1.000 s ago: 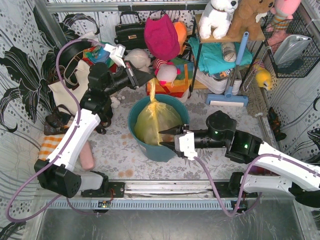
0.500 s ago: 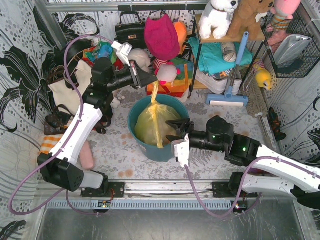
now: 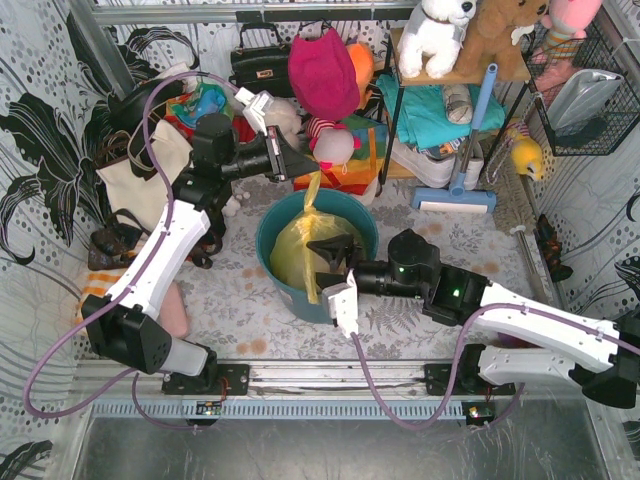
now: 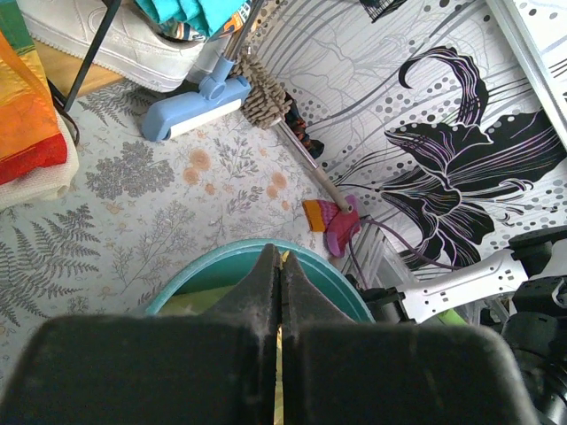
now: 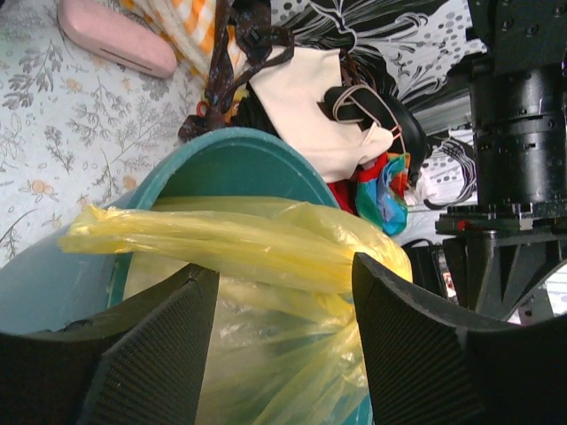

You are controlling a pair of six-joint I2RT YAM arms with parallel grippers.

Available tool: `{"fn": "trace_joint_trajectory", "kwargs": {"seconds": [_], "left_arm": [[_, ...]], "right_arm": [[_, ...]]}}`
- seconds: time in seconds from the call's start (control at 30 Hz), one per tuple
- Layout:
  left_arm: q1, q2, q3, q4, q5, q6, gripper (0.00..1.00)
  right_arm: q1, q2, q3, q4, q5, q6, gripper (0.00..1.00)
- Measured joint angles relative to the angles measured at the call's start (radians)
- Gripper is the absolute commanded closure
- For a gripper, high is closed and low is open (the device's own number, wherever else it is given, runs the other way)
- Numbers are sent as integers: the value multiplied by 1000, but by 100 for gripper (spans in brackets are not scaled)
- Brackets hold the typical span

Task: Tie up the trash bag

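The trash bag (image 3: 295, 248) is thin yellow plastic and sits inside the teal bin (image 3: 340, 207). Its gathered top rises as a twisted strip (image 3: 313, 188) into my left gripper (image 3: 297, 166), which is shut on it above the bin's far rim. In the left wrist view a thin yellow sliver shows between the pressed fingers of the left gripper (image 4: 280, 258). My right gripper (image 3: 325, 258) stands open over the bag's near side. In its wrist view the right gripper (image 5: 283, 279) has the bag (image 5: 266, 252) between its spread fingers, apart from both pads. Another yellow tail (image 3: 315, 285) hangs over the bin's front.
A cream tote bag (image 3: 140, 170) and a pink case (image 3: 175, 312) lie left of the bin. Behind it are plush toys, a black handbag (image 3: 260, 65) and a shelf (image 3: 440, 110) with a blue broom (image 3: 465, 150) leaning on it. Patterned walls close in both sides.
My right gripper has opened wider and moved left and away from me, from the bin's front rim to over the bag. The left gripper has shifted slightly right, still holding the strip.
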Motion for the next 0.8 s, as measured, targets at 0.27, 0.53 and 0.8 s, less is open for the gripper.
{"fn": "trace_joint_trajectory", "kwargs": {"seconds": [0.27, 0.53, 0.8], "left_arm": [[0, 0, 0, -1, 3, -1, 100], [0, 4, 3, -2, 3, -3, 100], [-1, 6, 3, -1, 3, -10, 100]], "right_arm": [[0, 38, 0, 50, -109, -6, 48], [0, 45, 0, 88, -216, 35, 47], [0, 83, -6, 194, -216, 38, 53]]}}
